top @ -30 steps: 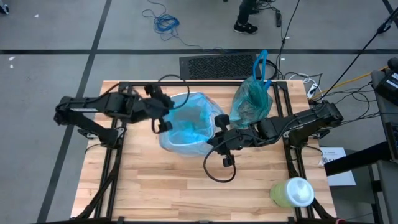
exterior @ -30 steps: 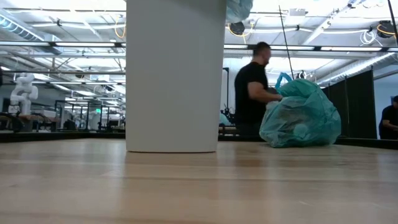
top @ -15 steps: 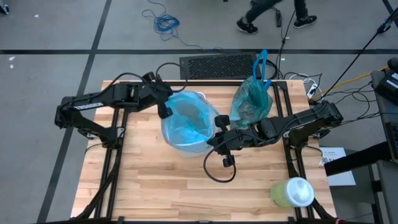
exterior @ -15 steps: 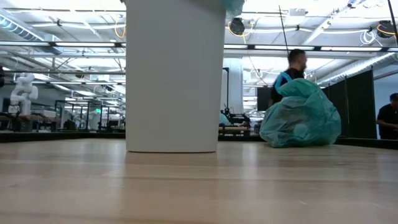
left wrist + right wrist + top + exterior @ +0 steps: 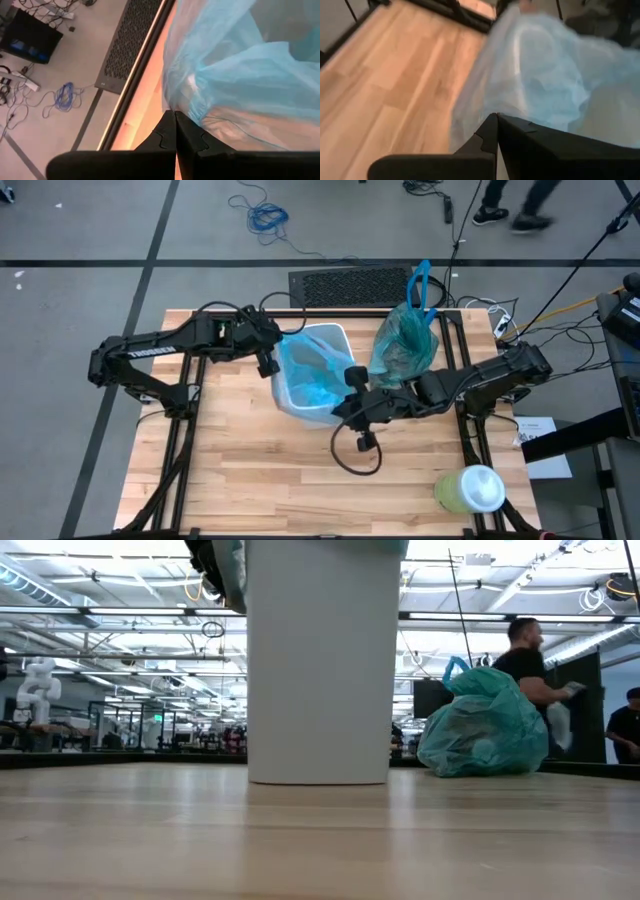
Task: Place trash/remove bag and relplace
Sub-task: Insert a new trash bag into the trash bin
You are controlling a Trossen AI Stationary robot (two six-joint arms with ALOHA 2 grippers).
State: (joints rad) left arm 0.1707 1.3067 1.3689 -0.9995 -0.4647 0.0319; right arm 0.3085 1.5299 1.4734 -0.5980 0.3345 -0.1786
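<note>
the step in hand looks like fitting the replacement: in the high view the pale sky-blue bag drapes over the white bin at the frame's centre, while the filled teal bag with blue handles sits just right of it on the table. the left gripper at the bin's left edge and the right gripper at its lower right each have fingers pressed together, pinching the blue film. next, i judge, both must stretch the film down over the rim without tearing it or tipping the bin.
</note>
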